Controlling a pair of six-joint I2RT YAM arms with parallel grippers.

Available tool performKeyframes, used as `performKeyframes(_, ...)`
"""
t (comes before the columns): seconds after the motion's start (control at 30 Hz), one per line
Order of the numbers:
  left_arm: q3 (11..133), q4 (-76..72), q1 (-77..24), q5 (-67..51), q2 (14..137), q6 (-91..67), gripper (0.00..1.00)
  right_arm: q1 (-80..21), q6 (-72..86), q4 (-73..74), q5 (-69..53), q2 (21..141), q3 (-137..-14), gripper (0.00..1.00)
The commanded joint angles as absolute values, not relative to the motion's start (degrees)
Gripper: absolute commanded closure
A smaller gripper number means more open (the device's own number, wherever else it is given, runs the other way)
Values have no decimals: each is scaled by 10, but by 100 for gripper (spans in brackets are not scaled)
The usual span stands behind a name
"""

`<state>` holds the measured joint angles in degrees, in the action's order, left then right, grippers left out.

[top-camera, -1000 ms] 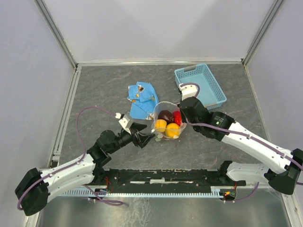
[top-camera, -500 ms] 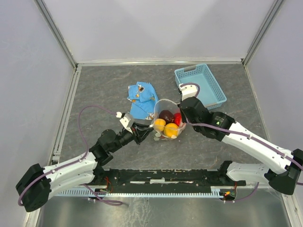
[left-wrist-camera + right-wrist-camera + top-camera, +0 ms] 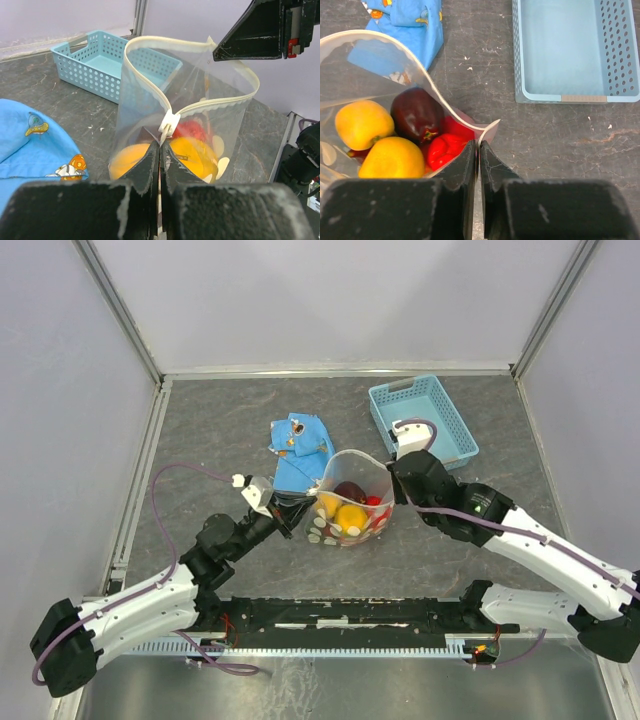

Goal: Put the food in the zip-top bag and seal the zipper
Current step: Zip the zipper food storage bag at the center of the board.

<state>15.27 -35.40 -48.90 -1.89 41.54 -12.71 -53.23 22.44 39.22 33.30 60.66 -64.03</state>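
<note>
Table (image 3: 220, 420): a dark grey surface on which everything is laid, with both arms reaching in from the near edge.
Light blue basket (image 3: 423, 418): set at the far right, well apart from the bag; nothing is seen in it.
Zip-top bag (image 3: 350, 505): held upright near the middle of the table, between the two grippers, with its mouth spread into a wide loop.
Blue cloth (image 3: 300, 455): left just beyond the bag, on its far left side.
Left gripper (image 3: 160, 150): closed flat on the bag's corner, where the two halves of the zipper meet.
Right gripper (image 3: 477, 147): pinched shut on the opposite end of the bag's rim.
Food (image 3: 400, 142): two yellow fruits, a dark maroon one and red ones are seen packed in the bottom of the bag; every fruit in view lies inside it.
Zipper (image 3: 145, 65): a white strip run around the open mouth, not yet closed.
Slider (image 3: 168, 122): parked at the left gripper's end, just above its fingertips.
Step in hand: loading is judged done; the mouth is being stretched for sealing.
Next move: the rim should be pulled taut so that the two halves are brought together, then the slider must be drawn along towards the right gripper.
</note>
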Motion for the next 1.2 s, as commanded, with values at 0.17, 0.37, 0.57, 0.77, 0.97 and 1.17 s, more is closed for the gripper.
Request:
performKeyframes(0.17, 152, -361, -490, -8, 398, -90, 97, -533, 216, 417, 320, 595, -641, 73)
performKeyframes(0.37, 155, -338, -490, -6, 389, -80, 97, -533, 119, 415, 225, 555, -675, 43)
performKeyframes(0.57, 152, -327, -490, 9, 376, -72, 97, -533, 31, 438, 78, 557, -715, 31)
performKeyframes(0.77, 151, -323, -490, 15, 372, -70, 97, -533, -23, 460, -62, 615, -731, 29)
performKeyframes(0.97, 146, -319, -490, 27, 360, -68, 97, -533, -62, 480, -94, 686, -744, 29)
performKeyframes(1.17, 143, -320, -490, 34, 357, -68, 97, -533, -70, 490, -85, 703, -750, 30)
